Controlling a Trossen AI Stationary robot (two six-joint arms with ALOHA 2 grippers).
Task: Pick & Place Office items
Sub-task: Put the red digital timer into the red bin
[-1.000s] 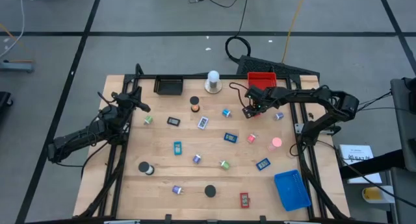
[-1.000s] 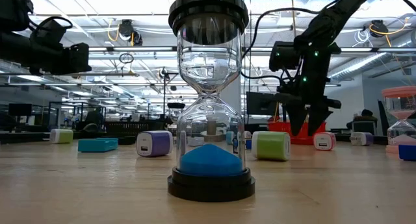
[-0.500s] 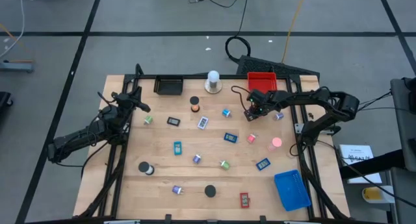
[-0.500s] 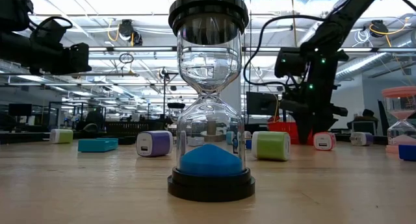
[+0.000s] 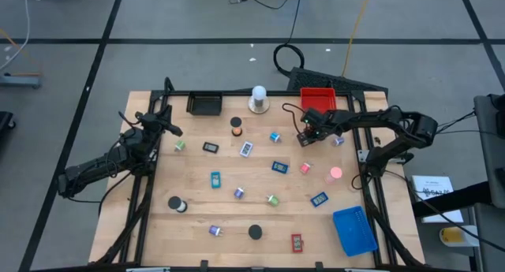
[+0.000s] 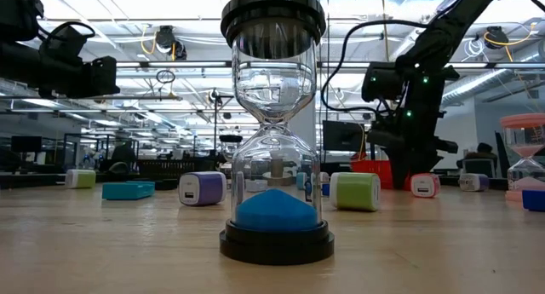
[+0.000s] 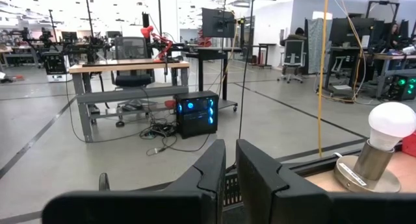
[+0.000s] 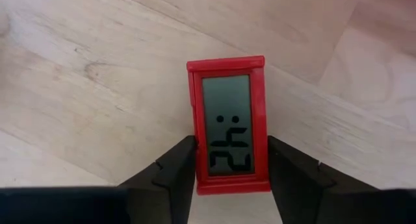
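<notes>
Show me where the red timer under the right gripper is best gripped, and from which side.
Across its two long edges, coming straight down from above. The red timer lies flat on the table, screen up, so only those narrow sides are open. The right gripper already straddles it that way, one finger against each long edge near one end.

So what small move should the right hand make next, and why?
Probably finish closing. The right hand has its fingers on both sides of the red timer, which lies flat on the table. A firm grip should come before any lift.
</notes>
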